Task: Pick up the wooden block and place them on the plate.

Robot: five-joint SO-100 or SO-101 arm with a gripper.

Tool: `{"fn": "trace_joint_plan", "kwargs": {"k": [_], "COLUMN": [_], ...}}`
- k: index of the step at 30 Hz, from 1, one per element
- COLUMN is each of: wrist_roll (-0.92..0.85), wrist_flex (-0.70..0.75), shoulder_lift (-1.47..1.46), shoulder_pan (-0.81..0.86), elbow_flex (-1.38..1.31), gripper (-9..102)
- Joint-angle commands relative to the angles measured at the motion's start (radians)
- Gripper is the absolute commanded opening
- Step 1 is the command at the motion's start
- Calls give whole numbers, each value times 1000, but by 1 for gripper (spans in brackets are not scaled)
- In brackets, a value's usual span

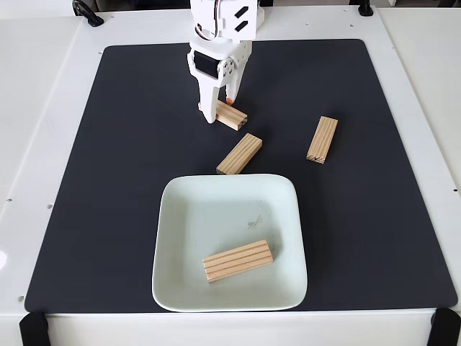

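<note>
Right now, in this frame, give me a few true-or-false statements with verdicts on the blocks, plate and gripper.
1. One wooden block lies on the plate. True.
2. Three blocks lie on the black mat. True.
3. The gripper hangs above the plate. False: it is at the far block, beyond the plate.
4. The right block touches the plate. False: it lies apart on the mat.
5. The middle block lies just beyond the plate's far rim. True.
</note>
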Motion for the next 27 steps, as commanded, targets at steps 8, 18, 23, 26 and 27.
{"fn": "trace_joint_plan", "kwargs": {"k": [8, 18, 23, 26, 27], "wrist_roll": [-9, -9, -9, -9, -9], "wrist_flex": [8, 8, 8, 8, 8], "shoulder_lift": [-12, -12, -14, -14, -14], "shoulder_pan": [5, 3, 3, 3, 3], "elbow_flex": [-78, -67, -67, -66, -66], "gripper": [21, 20, 20, 20, 20]}}
